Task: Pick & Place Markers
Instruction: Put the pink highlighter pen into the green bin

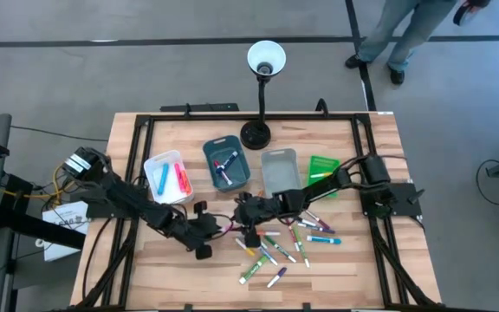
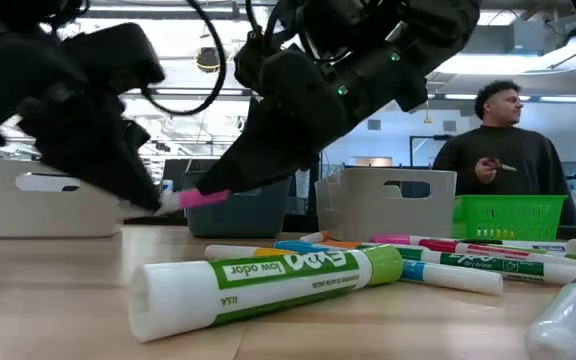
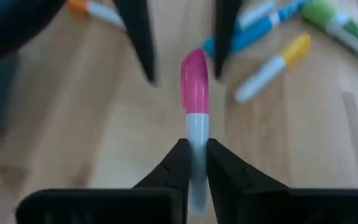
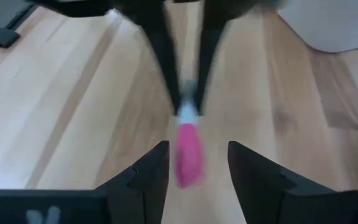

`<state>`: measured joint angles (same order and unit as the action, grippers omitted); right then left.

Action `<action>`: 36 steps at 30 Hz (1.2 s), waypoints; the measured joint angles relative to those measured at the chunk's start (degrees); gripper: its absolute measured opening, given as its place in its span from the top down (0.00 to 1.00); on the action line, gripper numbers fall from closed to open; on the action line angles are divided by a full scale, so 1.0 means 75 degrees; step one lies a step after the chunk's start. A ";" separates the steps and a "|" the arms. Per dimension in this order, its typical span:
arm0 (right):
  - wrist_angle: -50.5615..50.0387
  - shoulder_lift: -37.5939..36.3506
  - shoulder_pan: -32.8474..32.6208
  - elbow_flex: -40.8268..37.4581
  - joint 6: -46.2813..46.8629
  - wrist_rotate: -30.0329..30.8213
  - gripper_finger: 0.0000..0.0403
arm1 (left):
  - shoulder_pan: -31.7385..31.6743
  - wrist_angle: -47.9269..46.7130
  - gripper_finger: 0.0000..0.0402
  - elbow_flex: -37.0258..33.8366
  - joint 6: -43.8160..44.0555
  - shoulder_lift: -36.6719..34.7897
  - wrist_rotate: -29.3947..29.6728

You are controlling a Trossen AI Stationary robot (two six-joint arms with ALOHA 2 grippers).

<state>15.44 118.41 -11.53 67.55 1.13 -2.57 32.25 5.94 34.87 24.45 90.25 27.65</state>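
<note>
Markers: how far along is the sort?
Done: a few markers already lie in the white bin and the blue bin. In hand: the left end effector is shut on the pink marker above the table, while the right end effector faces it with open fingers on either side of the pink cap, apparently a handover. Left: about a dozen loose markers on the table; the grey bin looks empty.

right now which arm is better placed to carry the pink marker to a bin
Left: its pincer is shut on the pink marker. The right pincer is open, its fingers either side of the pink cap, not gripping.
</note>
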 joint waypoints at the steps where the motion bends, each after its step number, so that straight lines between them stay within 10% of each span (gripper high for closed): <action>1: 0.0003 0.0000 -0.0008 0.0000 -0.0006 -0.0012 0.63 | -0.0041 0.0012 0.91 0.0000 -0.0070 -0.0107 0.0046; 36: 0.0474 0.0000 -0.0047 -0.0001 -0.0219 -0.0038 0.84 | -0.0117 0.0051 0.91 0.0006 -0.0399 -0.0581 -0.0001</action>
<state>18.99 118.41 -11.88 67.54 -0.51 -2.85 31.38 6.33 34.92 21.46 85.89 27.64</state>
